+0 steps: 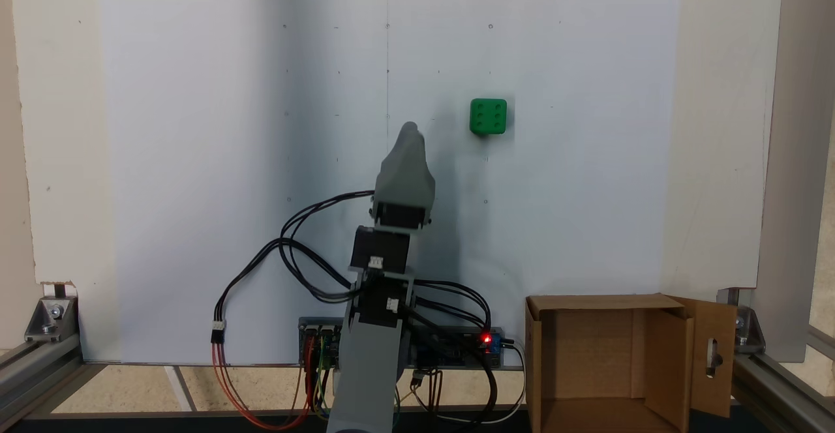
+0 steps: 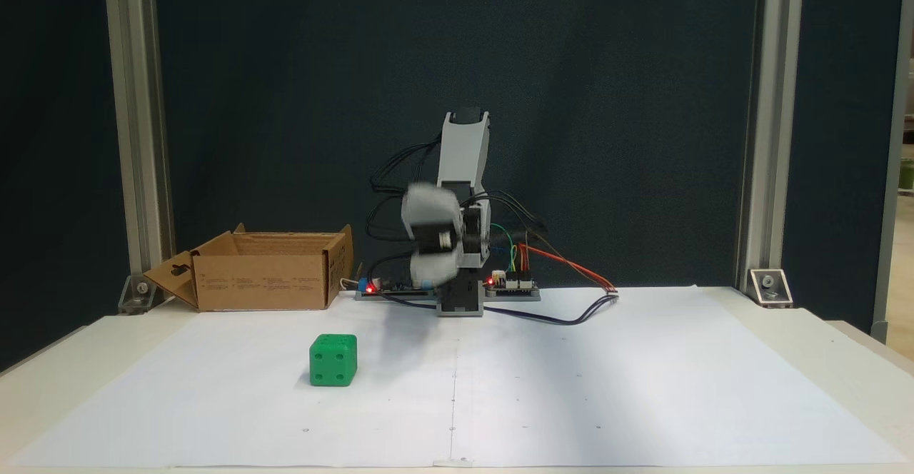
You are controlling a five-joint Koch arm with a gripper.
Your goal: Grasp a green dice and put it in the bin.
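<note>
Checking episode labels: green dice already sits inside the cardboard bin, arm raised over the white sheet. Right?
Not quite. The green dice sits on the white sheet, well clear of the bin, as both fixed views show. In the fixed view from above, the bin holds nothing. The arm is raised over the sheet, as you said.

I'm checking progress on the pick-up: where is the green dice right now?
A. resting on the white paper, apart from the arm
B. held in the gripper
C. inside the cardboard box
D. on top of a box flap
A: in both fixed views the green dice sits alone on the white paper, away from the gripper and the cardboard box.
</note>
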